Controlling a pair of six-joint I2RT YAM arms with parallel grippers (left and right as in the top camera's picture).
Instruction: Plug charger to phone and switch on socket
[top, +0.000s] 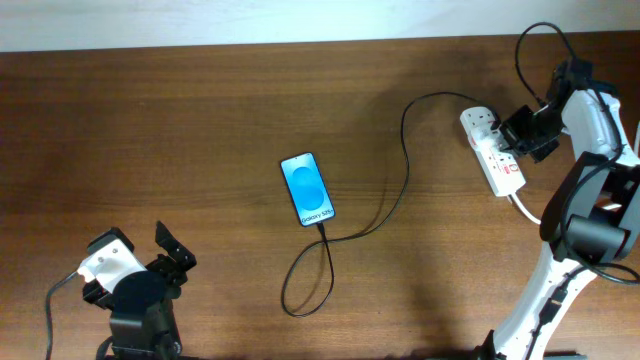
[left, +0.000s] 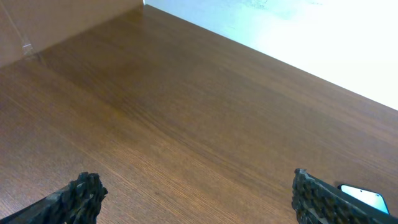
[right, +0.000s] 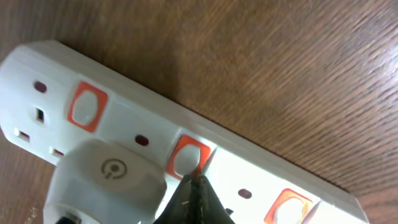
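The phone (top: 307, 189) lies face up at the table's middle, blue screen lit; its corner shows in the left wrist view (left: 365, 196). The thin black charger cable (top: 395, 190) runs from the phone's lower end, makes a loop, and goes up to the white socket strip (top: 497, 160) at the right. A white plug (right: 106, 174) sits in the strip (right: 249, 155). My right gripper (right: 196, 186) (top: 525, 132) is shut, its tips pressed on a red-framed switch (right: 186, 155); overhead it is over the strip. My left gripper (left: 196, 196) is open and empty, at the near left (top: 165, 255).
The strip's thick white cord (top: 524, 208) runs off to the right, under the right arm. Two more red switches (right: 86, 107) sit along the strip. The table's far edge meets a white surface (left: 298, 31).
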